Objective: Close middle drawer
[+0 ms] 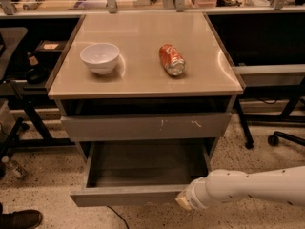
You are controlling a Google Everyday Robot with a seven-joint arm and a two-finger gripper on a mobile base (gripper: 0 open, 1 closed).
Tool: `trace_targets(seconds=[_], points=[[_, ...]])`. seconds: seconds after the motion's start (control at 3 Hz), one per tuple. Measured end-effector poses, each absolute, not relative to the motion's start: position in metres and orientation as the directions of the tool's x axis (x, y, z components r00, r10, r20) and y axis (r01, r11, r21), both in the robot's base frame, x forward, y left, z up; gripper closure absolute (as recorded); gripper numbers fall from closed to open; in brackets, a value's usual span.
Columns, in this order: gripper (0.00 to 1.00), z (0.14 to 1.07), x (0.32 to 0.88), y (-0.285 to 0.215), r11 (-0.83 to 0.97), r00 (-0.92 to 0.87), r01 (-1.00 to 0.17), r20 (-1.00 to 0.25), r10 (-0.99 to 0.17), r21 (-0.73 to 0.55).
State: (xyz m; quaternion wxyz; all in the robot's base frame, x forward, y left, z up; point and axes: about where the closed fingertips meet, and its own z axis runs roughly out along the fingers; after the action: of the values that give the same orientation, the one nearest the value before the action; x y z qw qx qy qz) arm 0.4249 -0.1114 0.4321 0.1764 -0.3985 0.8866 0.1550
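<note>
The middle drawer (143, 166) stands pulled out from the cabinet, wide, shallow and grey inside, with nothing in it. Its plain front panel (119, 196) faces me at the bottom of the view. My white arm (248, 187) reaches in from the lower right. The gripper (184, 202) at its end sits against the right part of the drawer's front panel, mostly hidden behind the wrist.
Above the open drawer is a grey drawer front with white scratch marks (147, 126), pushed in. On the cabinet top (138, 75) are a white bowl (100, 57) and a red soda can (171, 59) lying on its side. Office chair bases (281, 132) stand at the right, and a shoe (19, 219) at the lower left.
</note>
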Motion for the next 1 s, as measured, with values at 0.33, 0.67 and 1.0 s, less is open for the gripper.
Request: trace_targets(seconds=[0.33,0.67,1.0], points=[[1.00,0.431,0.440,-0.108,0.664,-0.629,-0.740,-0.464,-0.623,0.111],[1.00,0.431,0.440,-0.108,0.664,-0.629,-0.740,-0.464,-0.623,0.111],[1.00,0.441,0.478,-0.102,0.685,-0.609,-0.726,-0.518,-0.600,0.061]])
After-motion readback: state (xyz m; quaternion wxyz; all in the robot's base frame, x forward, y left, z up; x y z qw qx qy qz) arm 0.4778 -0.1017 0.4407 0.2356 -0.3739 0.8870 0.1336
